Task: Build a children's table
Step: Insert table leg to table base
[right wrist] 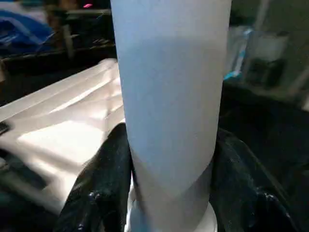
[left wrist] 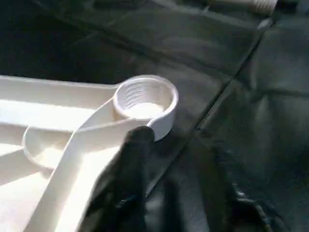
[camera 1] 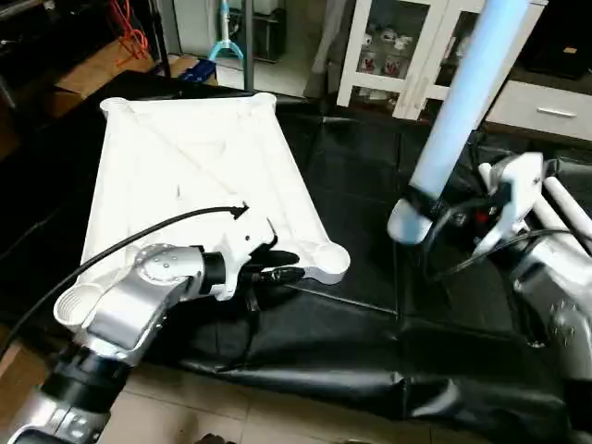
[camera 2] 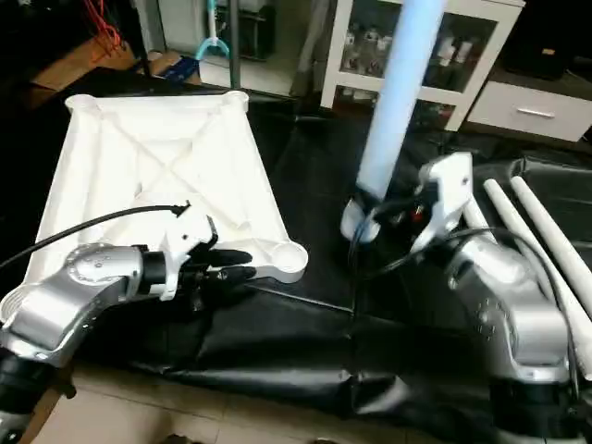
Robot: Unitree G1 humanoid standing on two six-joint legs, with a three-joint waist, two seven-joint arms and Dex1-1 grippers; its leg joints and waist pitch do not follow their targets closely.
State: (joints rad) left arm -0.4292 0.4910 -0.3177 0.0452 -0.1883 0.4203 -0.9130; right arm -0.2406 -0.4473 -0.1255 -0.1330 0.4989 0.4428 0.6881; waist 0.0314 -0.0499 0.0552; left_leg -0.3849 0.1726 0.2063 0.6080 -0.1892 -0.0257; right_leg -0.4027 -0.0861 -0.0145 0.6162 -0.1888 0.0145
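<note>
Right gripper (camera 2: 393, 215) clamped on long white tubular leg (camera 2: 398, 102), held near-upright, threaded end down; open round corner socket (camera 2: 289, 259) of white square plastic tabletop (camera 2: 148, 176) lies left, beside left gripper (camera 2: 227, 268), whose fingers are slightly spread.

Dim room w/ light from above; white table top (camera 1: 199, 176) blown out, ribs barely readable in glare; black covering (camera 1: 370, 305) beside it shows soft sheen on its folds, dark creases; leg (right wrist: 171, 96) close to right wrist cam is out of focus; dark finger (left wrist: 133, 179) near corner socket (left wrist: 145, 99) blurred; background behind top is murky.
</note>
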